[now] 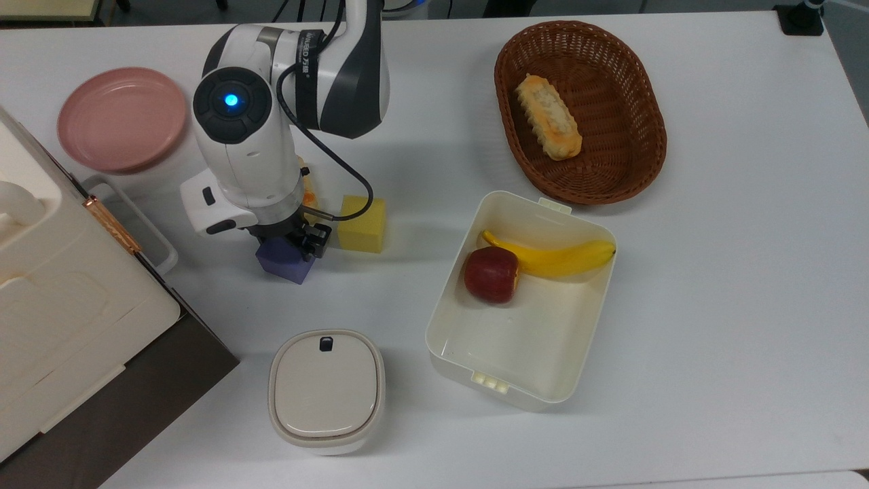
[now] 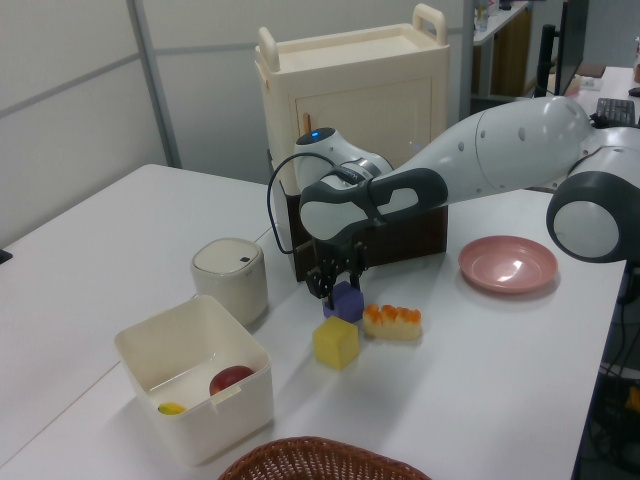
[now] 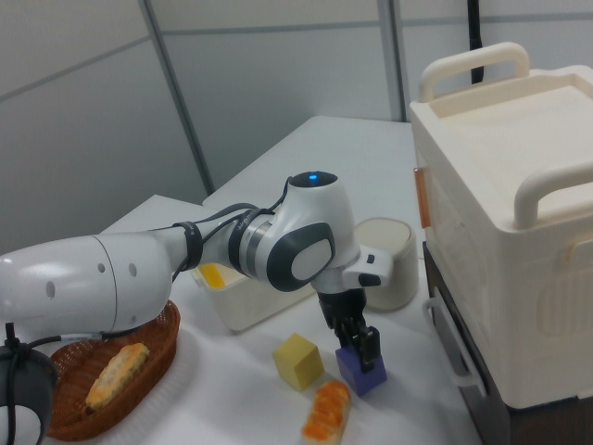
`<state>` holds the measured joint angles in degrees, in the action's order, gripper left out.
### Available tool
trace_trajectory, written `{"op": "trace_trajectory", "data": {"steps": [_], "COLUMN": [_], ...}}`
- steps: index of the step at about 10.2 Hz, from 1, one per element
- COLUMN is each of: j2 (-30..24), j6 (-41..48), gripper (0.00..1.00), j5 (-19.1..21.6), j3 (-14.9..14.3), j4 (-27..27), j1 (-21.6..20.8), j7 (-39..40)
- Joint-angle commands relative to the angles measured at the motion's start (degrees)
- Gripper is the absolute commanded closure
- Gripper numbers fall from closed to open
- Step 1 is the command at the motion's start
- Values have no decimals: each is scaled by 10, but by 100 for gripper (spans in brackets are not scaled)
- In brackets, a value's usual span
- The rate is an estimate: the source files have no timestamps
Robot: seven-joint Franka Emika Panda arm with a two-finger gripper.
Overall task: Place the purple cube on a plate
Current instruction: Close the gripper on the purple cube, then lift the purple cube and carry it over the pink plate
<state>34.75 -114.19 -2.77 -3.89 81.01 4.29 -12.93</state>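
Purple cube [image 1: 284, 263] sat on the worktop [image 1: 713, 272] between the spread jaws [image 1: 290, 246], not yet clamped; squeezing squarely across opposite faces before lifting looked wise.

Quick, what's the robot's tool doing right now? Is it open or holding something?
Tool: down on the purple cube, which sits on the table; partly open; whether it is closing cannot be told.

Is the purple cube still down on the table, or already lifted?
Down on the table. The purple cube rests flat on the white table, with the tool lowered onto its top.
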Motion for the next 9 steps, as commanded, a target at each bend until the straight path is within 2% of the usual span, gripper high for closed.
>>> {"op": "trace_trajectory", "data": {"steps": [1,3,6,9], "j2": [-25,-75,-117,-132], "j6": [-1,81,185,178], "gripper": [100,100,100,100], "j5": [7,7,0,10], "j3": [-4,-10,-13,-11], "j4": [13,12,11,2], "j1": [-2,30,83,107], "j7": [42,121,252,257]}}
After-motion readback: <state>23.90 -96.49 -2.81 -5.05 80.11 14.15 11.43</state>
